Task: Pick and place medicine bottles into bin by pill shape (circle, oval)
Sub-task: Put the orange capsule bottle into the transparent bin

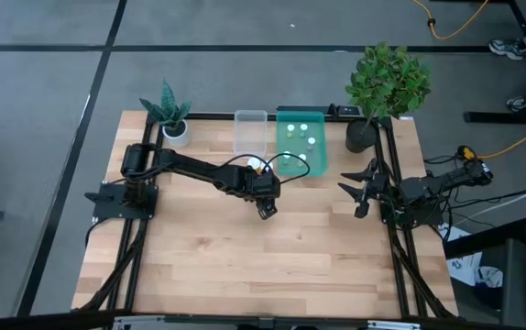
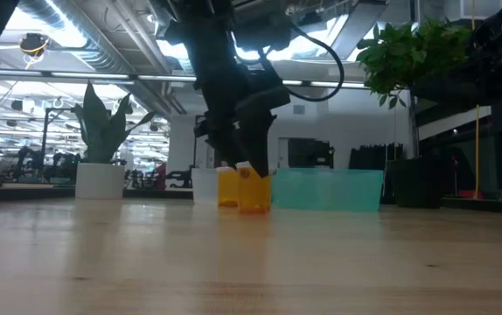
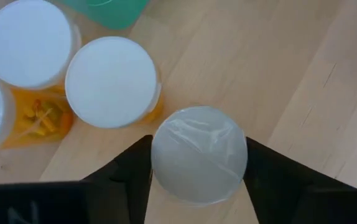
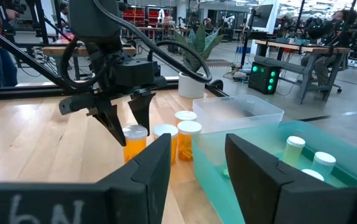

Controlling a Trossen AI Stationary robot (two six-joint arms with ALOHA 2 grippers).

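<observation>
Orange medicine bottle (image 4: 135, 144), white cap, upright on the table, caught between the left gripper's (image 3: 198, 163) fingers, just near of the bins. Three more orange bottles (image 4: 189, 138) with white caps stand upright just beside it, close to the clear bin (image 4: 237, 112). Clear bin: rectangular, open top, far centre of the table. Teal-green bin (image 1: 301, 140) sits touching or just right of it, slightly larger, holding several small pale bottles (image 4: 295, 149) with white caps, upright.
</observation>
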